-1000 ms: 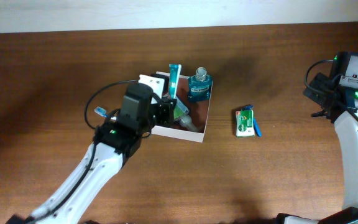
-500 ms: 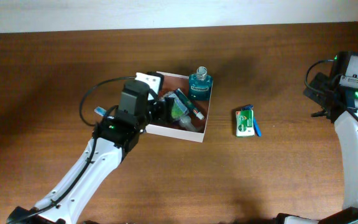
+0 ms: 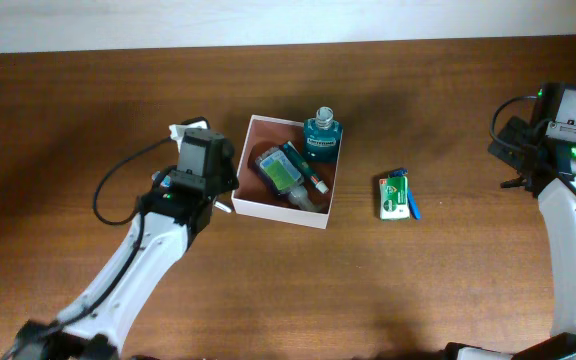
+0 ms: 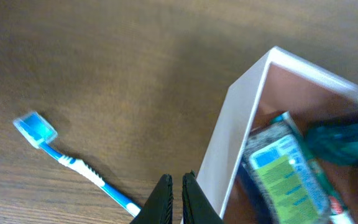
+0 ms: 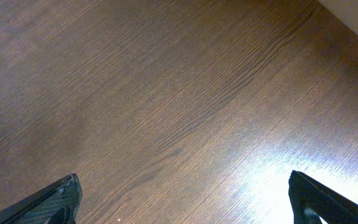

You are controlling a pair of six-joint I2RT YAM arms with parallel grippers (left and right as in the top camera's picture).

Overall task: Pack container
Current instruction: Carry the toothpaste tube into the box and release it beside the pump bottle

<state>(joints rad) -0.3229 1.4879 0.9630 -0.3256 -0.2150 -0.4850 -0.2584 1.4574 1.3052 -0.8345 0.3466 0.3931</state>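
The container (image 3: 274,212) is a shallow white box with a reddish-brown inside, at the table's middle. In it a teal bottle (image 3: 321,134) stands at the far right corner, and a green-labelled bottle (image 3: 278,171) and a teal tube (image 3: 303,169) lie flat. My left gripper (image 3: 228,200) is shut and empty, just outside the box's left wall (image 4: 235,137); its jaws show in the left wrist view (image 4: 178,200). A blue toothbrush (image 4: 73,162) lies on the wood left of the box. My right gripper (image 5: 182,199) is open and empty over bare wood at the far right.
A green packet (image 3: 394,196) with a blue item beside it lies on the table right of the box. The right arm (image 3: 558,135) stands at the table's right edge. The table's far edge runs along the top of the overhead view.
My left gripper let go of the tube, which now lies in the box, and drew back left out of the box and shut. The right arm has not moved.
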